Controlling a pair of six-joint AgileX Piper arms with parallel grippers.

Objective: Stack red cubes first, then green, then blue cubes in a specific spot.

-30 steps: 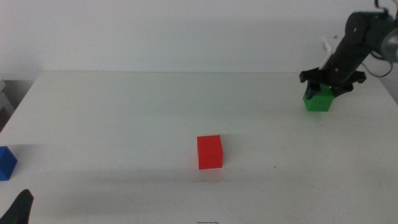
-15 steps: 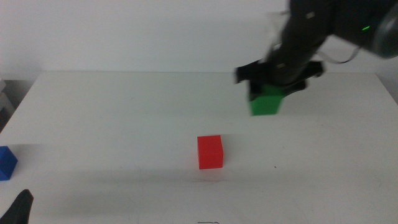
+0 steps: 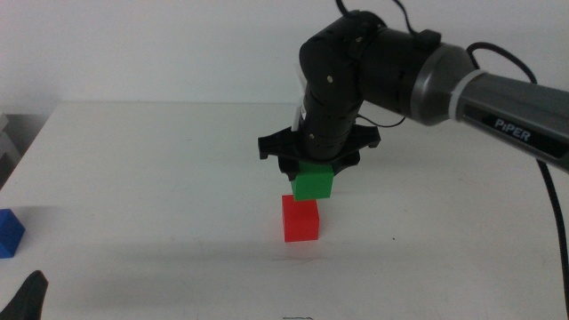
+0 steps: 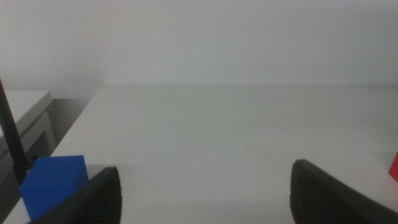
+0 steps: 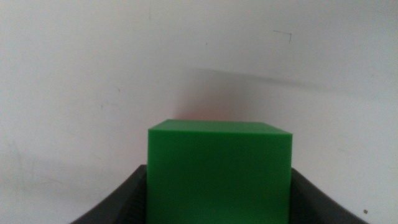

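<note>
Holding the green cube [image 3: 313, 184] clamped between its jaws, the right gripper [image 3: 312, 169] sits just above the red cube [image 3: 300, 219], which rests mid-table toward the front edge. Can't tell if the two cubes touch. Blue cube [image 3: 10, 233] is over at the table's left edge, beside the left gripper [image 4: 205, 190], jaws wide apart.
</note>
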